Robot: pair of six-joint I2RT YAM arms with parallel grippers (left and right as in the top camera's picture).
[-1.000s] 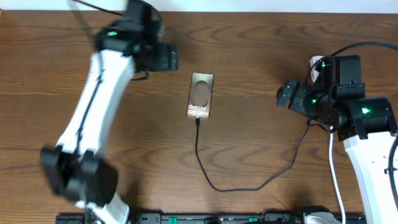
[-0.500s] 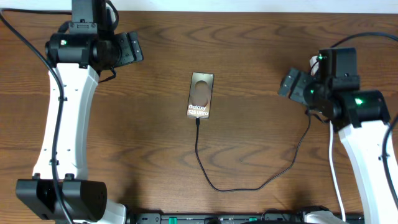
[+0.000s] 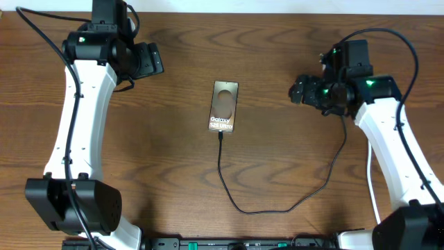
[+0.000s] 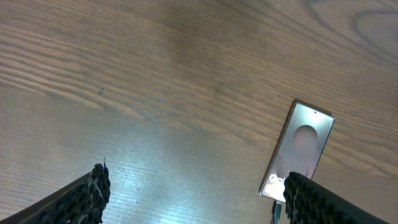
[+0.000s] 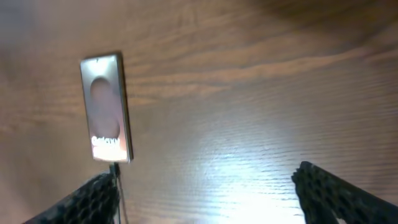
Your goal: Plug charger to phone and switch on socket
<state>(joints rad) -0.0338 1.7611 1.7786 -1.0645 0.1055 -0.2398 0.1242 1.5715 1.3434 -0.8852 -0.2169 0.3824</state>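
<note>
Two grippers stand wide open and empty. The left gripper has been drawn back to 10 o'clock of the phone. The right gripper has been brought nearer from the 3 o'clock side, away from where the socket was seen earlier. The phone is unmoved at the table centre, and the charger is seated at its 6 o'clock edge, so plugging is judged done. The socket is now hidden beneath the right arm, so its switch cannot be checked.
</note>
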